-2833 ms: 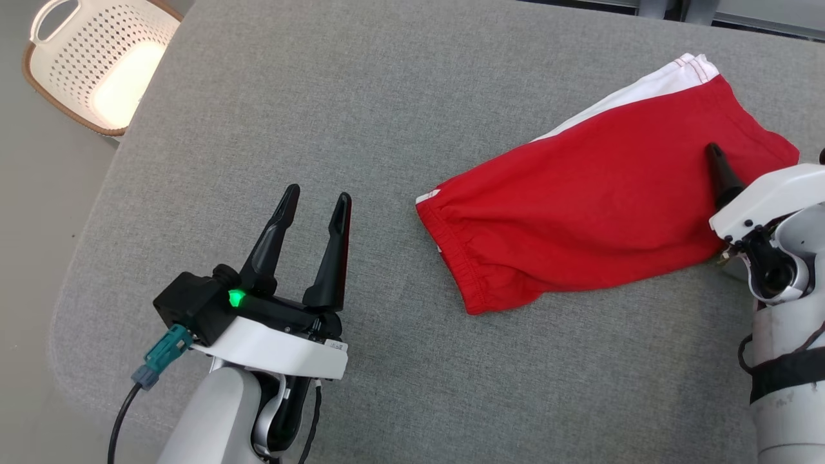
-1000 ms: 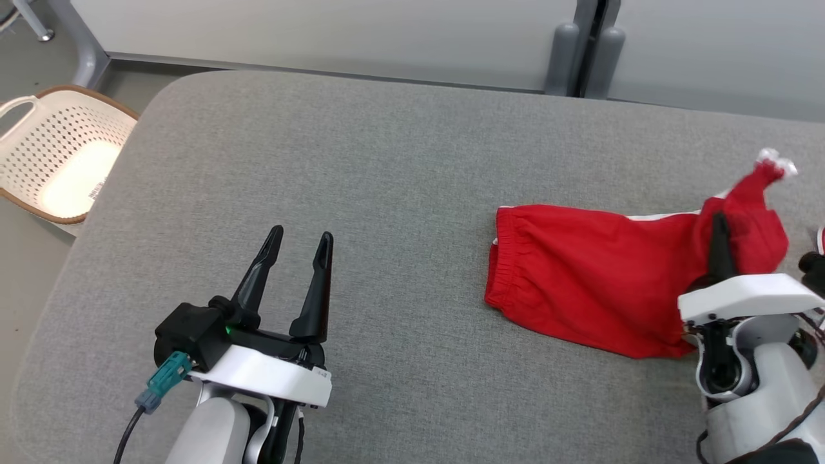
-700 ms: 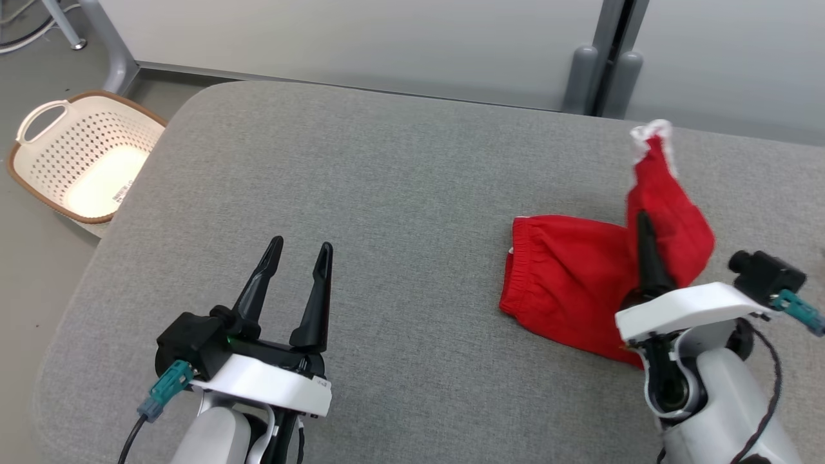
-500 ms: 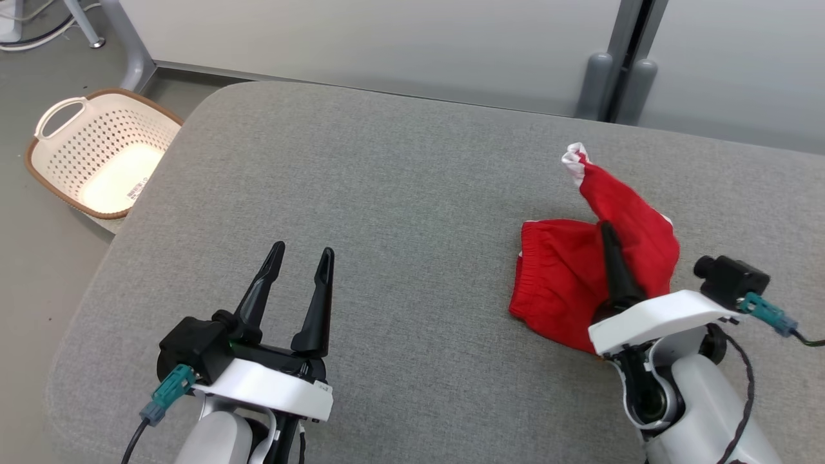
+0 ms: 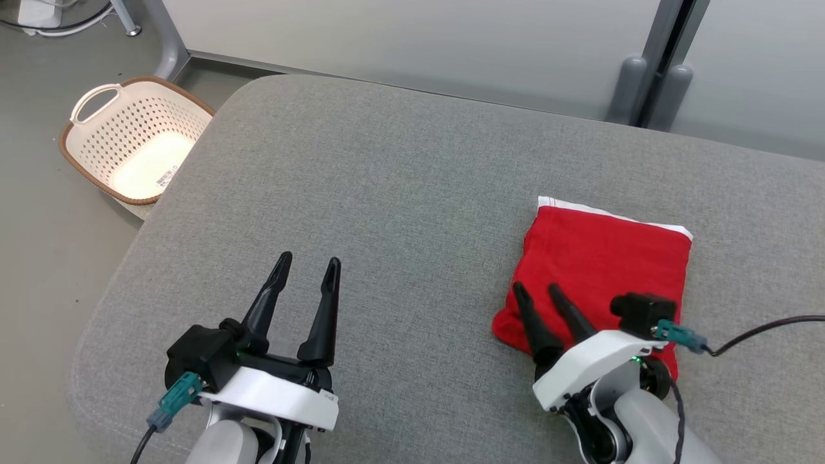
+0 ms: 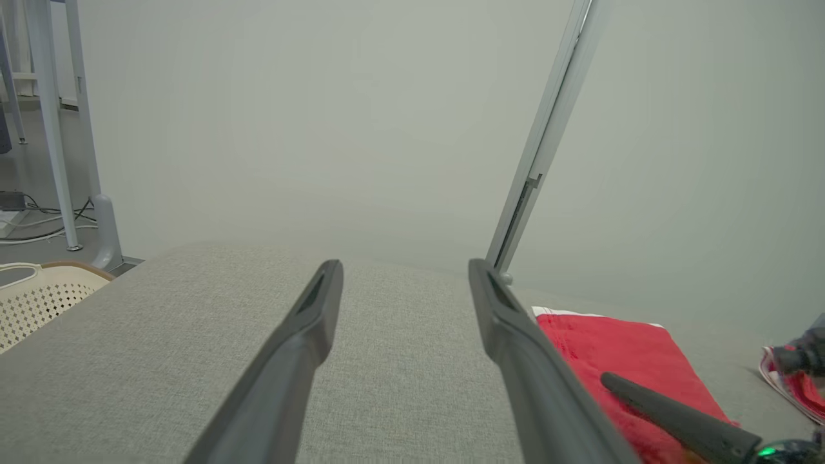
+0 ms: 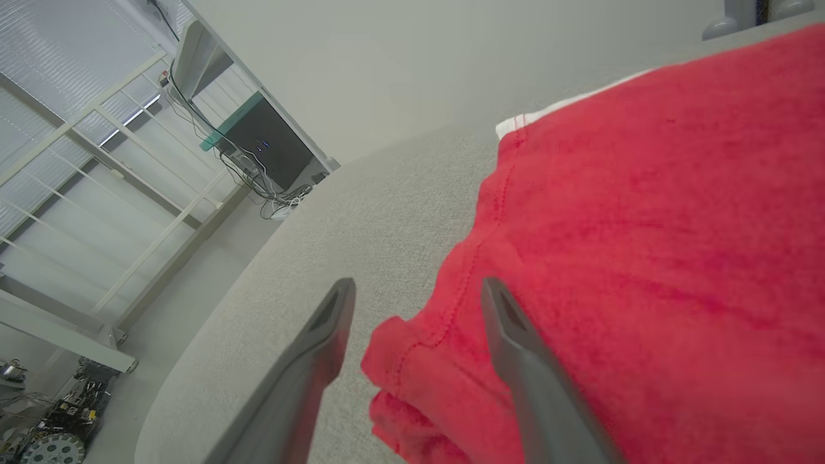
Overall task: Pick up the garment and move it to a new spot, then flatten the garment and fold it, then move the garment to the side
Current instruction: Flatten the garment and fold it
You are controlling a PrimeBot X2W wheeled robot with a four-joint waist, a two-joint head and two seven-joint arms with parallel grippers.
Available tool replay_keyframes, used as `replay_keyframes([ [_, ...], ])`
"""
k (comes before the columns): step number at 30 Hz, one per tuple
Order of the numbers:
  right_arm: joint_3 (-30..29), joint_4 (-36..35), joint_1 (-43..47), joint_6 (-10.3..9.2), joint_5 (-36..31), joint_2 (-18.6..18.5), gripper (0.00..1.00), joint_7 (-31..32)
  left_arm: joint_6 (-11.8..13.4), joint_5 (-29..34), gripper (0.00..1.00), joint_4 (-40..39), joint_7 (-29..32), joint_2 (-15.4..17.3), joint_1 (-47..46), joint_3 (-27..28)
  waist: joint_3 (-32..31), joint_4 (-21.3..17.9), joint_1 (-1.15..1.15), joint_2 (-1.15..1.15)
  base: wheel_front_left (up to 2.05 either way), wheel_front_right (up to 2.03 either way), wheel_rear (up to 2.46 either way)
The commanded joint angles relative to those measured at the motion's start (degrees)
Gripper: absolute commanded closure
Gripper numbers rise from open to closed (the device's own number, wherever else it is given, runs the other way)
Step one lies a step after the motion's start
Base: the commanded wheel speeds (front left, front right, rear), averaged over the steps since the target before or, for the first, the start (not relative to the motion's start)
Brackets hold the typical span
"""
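on the floor at the far left stands a white basket (image 5: pixel 132 145) with a brown rim, just off the corner of the grey pad (image 5: pixel 399 193). the left claw (image 5: pixel 309 259) hovers over the near left part of the pad, fingers pointing away from the robot and spread wide, nothing between them. in the left wrist view the same claw (image 6: pixel 405 264) frames bare grey pad.

further right, the right claw (image 5: pixel 535 287) sits at the near left corner of the garment (image 5: pixel 606 251), its jaws apart and gripping nothing. in the right wrist view the right claw (image 7: pixel 419 283) has that rumpled red corner (image 7: pixel 644 225) lying in the gap between its fingers, with the right finger over the cloth. whether the tips touch the cloth i cannot tell.

the garment lies folded into a rough square on the right part of the pad, red with a white band along its far edge. it is well apart from the left claw. in the left wrist view it (image 6: pixel 619 348) shows beyond the right finger.
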Motion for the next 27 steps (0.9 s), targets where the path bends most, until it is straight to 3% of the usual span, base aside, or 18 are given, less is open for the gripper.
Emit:
replay_keyframes([
  [1, 0.61, 0.78, -0.56, -0.01, 0.37, -0.21, 0.0, 0.18, 0.33, -0.3, 0.0, 0.07, -0.08, 0.21, 0.36, 0.08, -0.04, 0.03, 0.0, 0.0, 0.0, 0.0, 0.0],
  [8, 3.52, 4.07, -2.21, -0.01, 0.69, -0.23, 0.0, -1.54, 0.85, 0.2, 0.0, 0.12, -0.08, 0.2, 0.94, 0.54, -0.71, -1.42, 0.0, 0.0, 0.0, 0.0, 0.0],
  [15, -2.27, 5.66, -5.33, -0.01, -9.33, -3.38, 0.0, -5.92, 0.62, 0.88, 0.0, -1.13, -0.08, 0.2, 0.33, 1.67, -1.08, -5.9, 0.0, 0.0, 0.0, 0.0, 0.0],
  [20, -8.94, 0.23, -5.14, -0.02, -23.24, -7.07, 0.0, -6.77, 0.33, 0.66, 0.0, -2.47, -0.08, 0.2, -0.39, 3.26, -0.49, -9.68, 0.0, 0.0, 0.0, 0.0, 0.0],
  [24, -18.1, -9.35, 0.62, -0.01, -33.68, -6.49, 0.0, -6.73, 0.76, 1.79, 0.0, -2.73, -0.07, 0.21, -1.06, 5.06, 0.41, -12.59, 0.0, 0.0, 0.0, 0.0, 0.0],
  [27, -22.38, -14.28, 4.83, -0.01, -37.4, -4.6, 0.0, -6.72, 0.89, 1.45, 0.0, -2.93, -0.08, 0.22, -1.15, 5.98, 0.98, -13.87, 0.0, 0.0, 0.0, 0.0, 0.0],
])
